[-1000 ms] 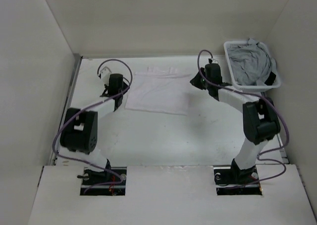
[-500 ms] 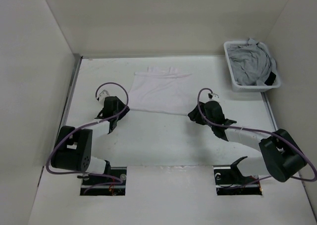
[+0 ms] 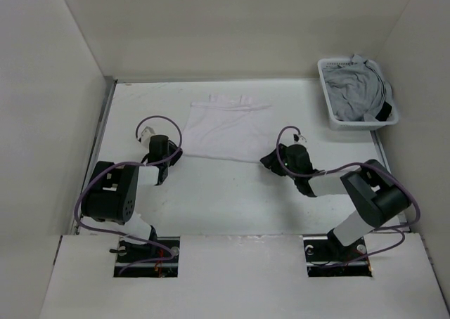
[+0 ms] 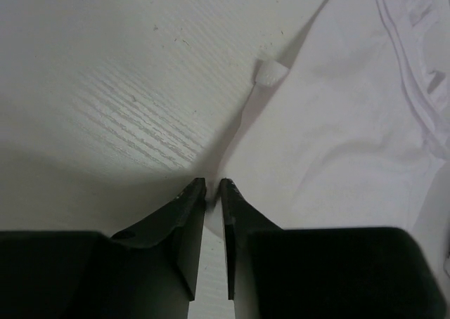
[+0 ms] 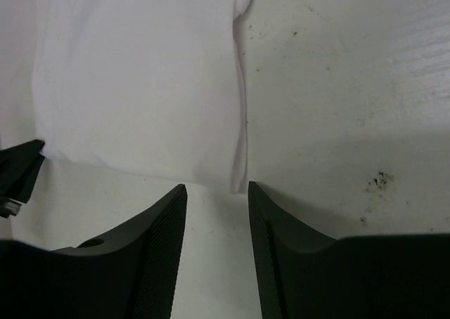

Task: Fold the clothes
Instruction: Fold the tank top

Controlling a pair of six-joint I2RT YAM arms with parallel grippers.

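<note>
Left fingers [image 4: 179, 228] are closed down to a thin slit right at the lower-left corner of the plain white thin-fabric T-shirt [image 3: 226, 129]. The hem edge runs into the slit in the left wrist view, so it reads as a pinch on that corner, though how much cloth is caught is hard to tell. Right fingers [image 5: 155, 249] are partly open, holding nothing, low over the white table [image 3: 232, 192] and straddling the shirt's lower-right corner, which sits just inside the gap nearer the right-hand finger. The shirt lies flat and spread in the upper middle of the top view, collar toward the top of the frame, bottom hem toward the arms. The white plastic basket [image 3: 328, 94] with the grey garment [image 3: 355, 90] sits upper right, well apart and not involved. Step in hand looks like grabbing both bottom corners for the first fold. To do it well, centre the right fingers a bit more over the corner, stay down on the table and close so both layers are caught. Then raise both corners together, keep the hem level and lightly taut, carry it up-frame to the collar and lay it edge on edge. Lifting unevenly or too low would likely drag or skew the whole shirt.
</note>
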